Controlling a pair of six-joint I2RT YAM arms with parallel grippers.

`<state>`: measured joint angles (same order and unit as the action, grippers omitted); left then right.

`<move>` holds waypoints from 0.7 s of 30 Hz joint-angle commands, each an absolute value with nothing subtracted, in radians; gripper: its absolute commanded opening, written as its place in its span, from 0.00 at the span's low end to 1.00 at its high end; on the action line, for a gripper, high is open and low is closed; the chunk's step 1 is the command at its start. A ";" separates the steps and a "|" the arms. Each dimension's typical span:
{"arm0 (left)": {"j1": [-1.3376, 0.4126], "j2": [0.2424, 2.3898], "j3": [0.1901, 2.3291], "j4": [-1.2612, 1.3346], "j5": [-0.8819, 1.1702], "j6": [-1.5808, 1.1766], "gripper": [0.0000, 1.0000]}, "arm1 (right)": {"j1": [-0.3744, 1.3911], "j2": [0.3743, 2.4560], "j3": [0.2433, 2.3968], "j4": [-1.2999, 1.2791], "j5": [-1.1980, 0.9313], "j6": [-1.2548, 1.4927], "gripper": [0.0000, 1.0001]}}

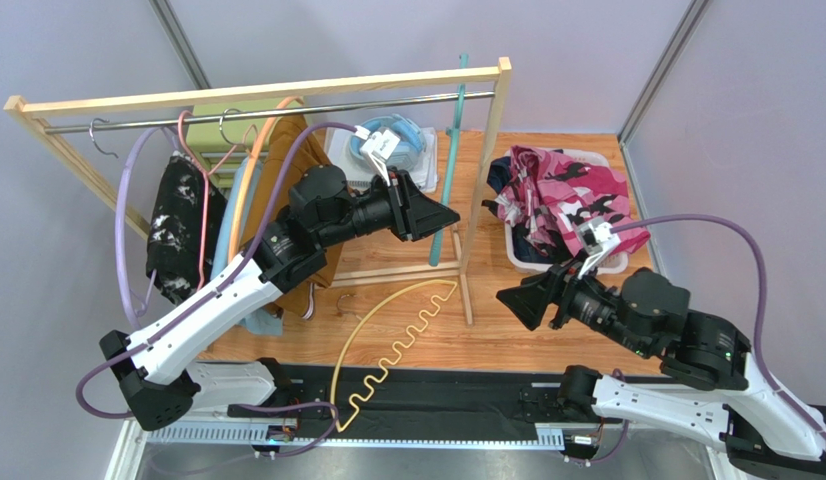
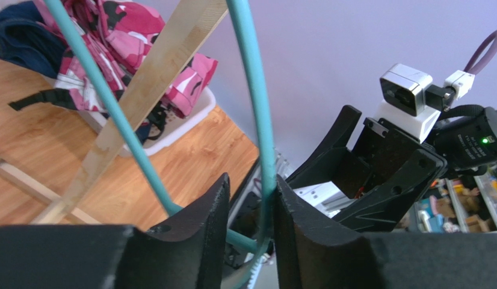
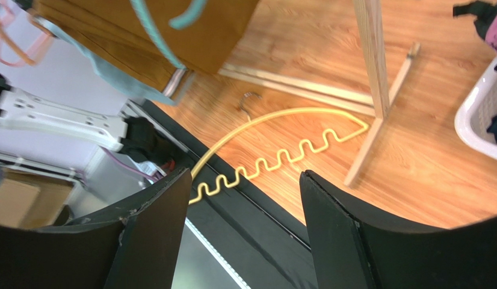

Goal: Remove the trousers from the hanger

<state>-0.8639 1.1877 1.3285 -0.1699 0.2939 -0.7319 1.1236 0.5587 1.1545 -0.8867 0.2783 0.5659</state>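
The black speckled trousers [image 1: 177, 225], the light blue ones [image 1: 230, 240] and the mustard-brown ones [image 1: 299, 145] hang on the rack's rail [image 1: 287, 112]. The pink camouflage trousers [image 1: 572, 190] and dark navy ones [image 1: 502, 172] lie in a white basket [image 1: 592, 268]. A bare teal hanger [image 1: 453, 160] hangs at the rail's right end. My left gripper [image 1: 447, 215] is open around its rod [image 2: 257, 90], which touches one finger [image 2: 293, 217]. My right gripper [image 1: 509, 298] is open and empty above the floor, seen in its wrist view [image 3: 245, 174].
A bare yellow hanger [image 1: 411, 289] lies on the wooden floor, its wavy bar reaching onto the black strip by the arm bases; it shows in the right wrist view [image 3: 305, 110]. The rack's right post [image 1: 484, 190] stands between the grippers. A blue item lies in a white tray [image 1: 397, 140] behind.
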 commanded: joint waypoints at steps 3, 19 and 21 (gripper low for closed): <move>-0.862 1.106 1.309 -0.172 0.275 -0.738 0.57 | 1.127 0.574 1.072 -0.888 0.273 0.548 0.72; -0.862 0.697 1.253 -0.537 0.256 -0.690 0.80 | 1.172 0.897 0.750 -0.568 0.368 0.877 0.74; -0.862 0.663 1.256 -0.578 0.259 -0.687 0.79 | 1.196 1.030 0.785 -0.546 0.397 0.929 0.73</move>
<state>-0.8635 0.7292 1.2510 -0.4480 0.2592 -0.7128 1.1561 0.8692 0.7570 -0.6933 0.2981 0.7666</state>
